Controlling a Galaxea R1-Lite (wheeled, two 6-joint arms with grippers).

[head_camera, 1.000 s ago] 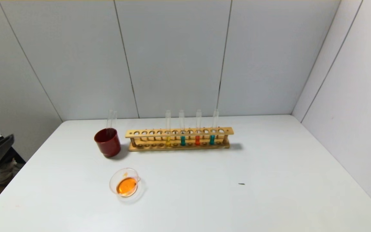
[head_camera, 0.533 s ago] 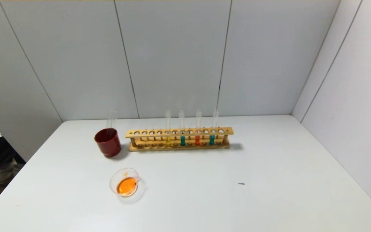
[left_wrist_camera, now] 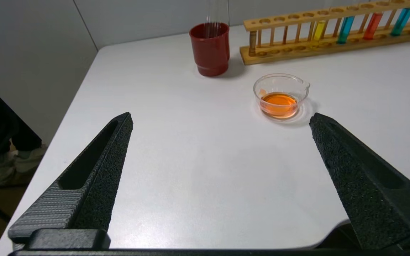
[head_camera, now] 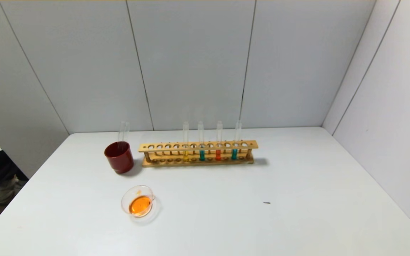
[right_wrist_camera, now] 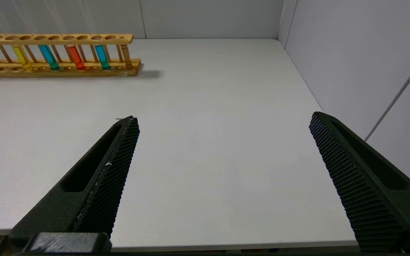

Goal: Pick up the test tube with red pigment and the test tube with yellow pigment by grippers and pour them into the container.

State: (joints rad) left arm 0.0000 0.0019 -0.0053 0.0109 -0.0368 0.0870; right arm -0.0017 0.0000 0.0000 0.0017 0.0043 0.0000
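Observation:
A wooden rack point(head_camera: 198, 153) at the back of the white table holds several tubes. The test tube with yellow pigment point(head_camera: 185, 142) and the test tube with red pigment point(head_camera: 219, 141) stand upright in it; they also show in the left wrist view point(left_wrist_camera: 318, 30) point(left_wrist_camera: 372, 26) and right wrist view point(right_wrist_camera: 22, 57) point(right_wrist_camera: 75, 57). The container point(head_camera: 138, 201), a low clear dish, holds orange liquid point(left_wrist_camera: 280, 103). My left gripper point(left_wrist_camera: 221, 121) is open and empty near the table's front left edge. My right gripper point(right_wrist_camera: 222, 119) is open and empty at the front right. Neither shows in the head view.
A dark red cup point(head_camera: 119, 156) with two empty clear tubes in it stands left of the rack. Two teal-liquid tubes point(head_camera: 201, 142) point(head_camera: 235, 141) stand in the rack. A tiny dark speck point(head_camera: 267, 203) lies on the table. Grey walls close in the back and right.
The dark shape of the left arm at the head view's left edge has drawn back out of sight. The tubes, dish and cup have not moved.

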